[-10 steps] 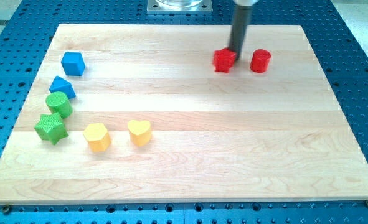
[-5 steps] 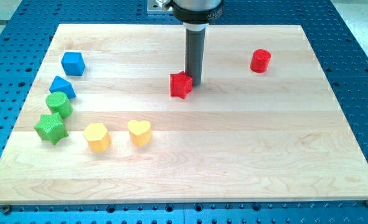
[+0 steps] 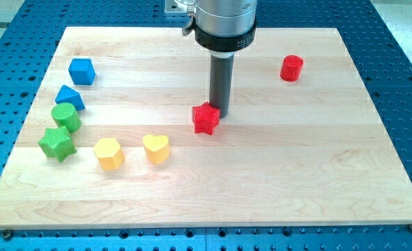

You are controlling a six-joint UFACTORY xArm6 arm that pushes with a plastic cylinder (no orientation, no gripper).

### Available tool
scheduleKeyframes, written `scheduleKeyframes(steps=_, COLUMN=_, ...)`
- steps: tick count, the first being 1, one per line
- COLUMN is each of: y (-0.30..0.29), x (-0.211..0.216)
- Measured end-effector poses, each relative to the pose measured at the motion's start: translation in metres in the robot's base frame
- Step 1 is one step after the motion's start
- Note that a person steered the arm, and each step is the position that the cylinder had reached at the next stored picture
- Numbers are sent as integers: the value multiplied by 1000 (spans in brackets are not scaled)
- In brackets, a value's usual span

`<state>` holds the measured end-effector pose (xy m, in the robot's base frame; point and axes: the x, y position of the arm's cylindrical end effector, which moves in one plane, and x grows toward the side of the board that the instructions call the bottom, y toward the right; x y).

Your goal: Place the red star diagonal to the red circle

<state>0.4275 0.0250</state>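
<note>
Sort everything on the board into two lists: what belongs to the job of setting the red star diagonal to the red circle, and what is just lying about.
Job: red star; red circle; my tip, touching the star's right side.

Lying about: blue cube; blue triangle; green cylinder; green star; yellow hexagon; yellow heart.

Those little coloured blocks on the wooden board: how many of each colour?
Red: 2, red star block, red cylinder block
Blue: 2, blue cube block, blue wedge-like block
Green: 2, green rounded block, green star block
Yellow: 2, yellow rounded block, yellow heart block
Total: 8
</note>
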Motion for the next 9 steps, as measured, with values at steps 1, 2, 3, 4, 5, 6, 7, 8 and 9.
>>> scheduleKeyframes(steps=1, y=-32, x=-6)
scheduleKeyframes(steps=2, y=-51, x=13)
scheduleKeyframes(steps=3, y=-17, x=56)
scheduleKeyframes(steps=4, y=-3, x=61)
scheduleKeyframes(steps=5, y=47, x=119)
scheduleKeyframes(steps=6, y=-3, x=181)
scheduleKeyframes(steps=7, y=-6, x=144)
scheduleKeyframes(steps=8, y=-6, x=104)
scheduleKeyframes(steps=9, y=58, x=114)
